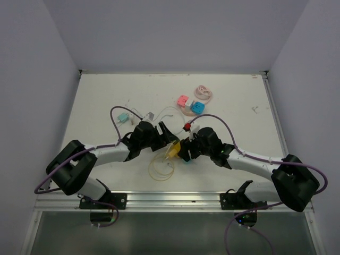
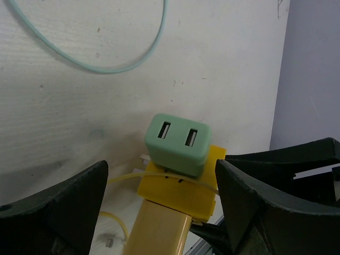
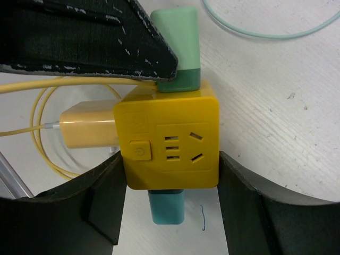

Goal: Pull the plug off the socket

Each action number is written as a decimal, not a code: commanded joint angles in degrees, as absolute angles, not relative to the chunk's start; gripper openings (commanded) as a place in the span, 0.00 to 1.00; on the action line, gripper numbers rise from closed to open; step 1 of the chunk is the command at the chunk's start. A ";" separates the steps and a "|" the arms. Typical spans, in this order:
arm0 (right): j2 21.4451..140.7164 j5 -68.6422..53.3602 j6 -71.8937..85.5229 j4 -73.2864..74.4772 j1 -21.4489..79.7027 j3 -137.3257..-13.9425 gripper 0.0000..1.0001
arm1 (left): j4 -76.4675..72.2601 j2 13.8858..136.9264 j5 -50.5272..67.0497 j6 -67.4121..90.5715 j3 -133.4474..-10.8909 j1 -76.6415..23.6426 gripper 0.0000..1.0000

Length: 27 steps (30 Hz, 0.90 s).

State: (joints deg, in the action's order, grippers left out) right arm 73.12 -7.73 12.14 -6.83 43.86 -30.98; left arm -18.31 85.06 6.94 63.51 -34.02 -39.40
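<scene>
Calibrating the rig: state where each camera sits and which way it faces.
Top external: above, behind the bases, looking down on the table; left arm and right arm show.
Left wrist: on its arm, facing the green plug in the yellow socket cube; open left gripper flanks it.
Right wrist: on its arm, facing the cube's socket face; right gripper clasps the cube.
Both wrist views share plug and cube.

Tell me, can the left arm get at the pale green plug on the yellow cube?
Probably yes. The pale green plug sits between the open jaws of the left arm, with clear gaps either side. The jaws of the right arm grip the yellow cube.
</scene>
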 commanded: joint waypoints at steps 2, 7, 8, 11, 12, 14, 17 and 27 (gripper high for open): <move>71.98 -9.75 15.20 -16.17 43.94 -30.85 0.00 | -25.39 85.43 6.41 65.65 -32.17 -39.55 0.85; 72.42 -11.25 16.17 -17.23 43.86 -30.67 0.00 | -29.70 86.92 6.94 66.27 -31.20 -39.55 0.78; 72.42 -11.25 16.17 -17.31 43.86 -30.67 0.00 | -31.01 86.92 6.77 66.36 -30.85 -39.64 0.77; 72.60 -12.04 16.17 -17.49 43.77 -30.50 0.00 | -34.00 87.01 6.33 67.06 -29.71 -39.64 0.75; 72.68 -12.30 16.35 -17.66 43.86 -30.24 0.00 | -34.54 87.01 6.15 67.15 -29.53 -39.55 0.75; 72.86 -12.57 16.35 -17.84 43.86 -30.06 0.00 | -35.33 87.10 5.98 67.50 -29.27 -39.64 0.74; 73.04 -12.92 16.17 -17.75 43.86 -29.97 0.00 | -35.60 87.27 5.54 67.85 -29.27 -39.55 0.70; 73.65 -15.03 15.03 -15.91 44.03 -30.85 0.00 | -36.39 88.50 3.17 68.29 -30.41 -39.55 0.23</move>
State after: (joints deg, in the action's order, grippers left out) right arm 73.87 -11.84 15.40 -11.57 43.81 -29.50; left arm -31.94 87.81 5.76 67.94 -29.63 -39.42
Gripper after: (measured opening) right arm 0.642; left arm 0.491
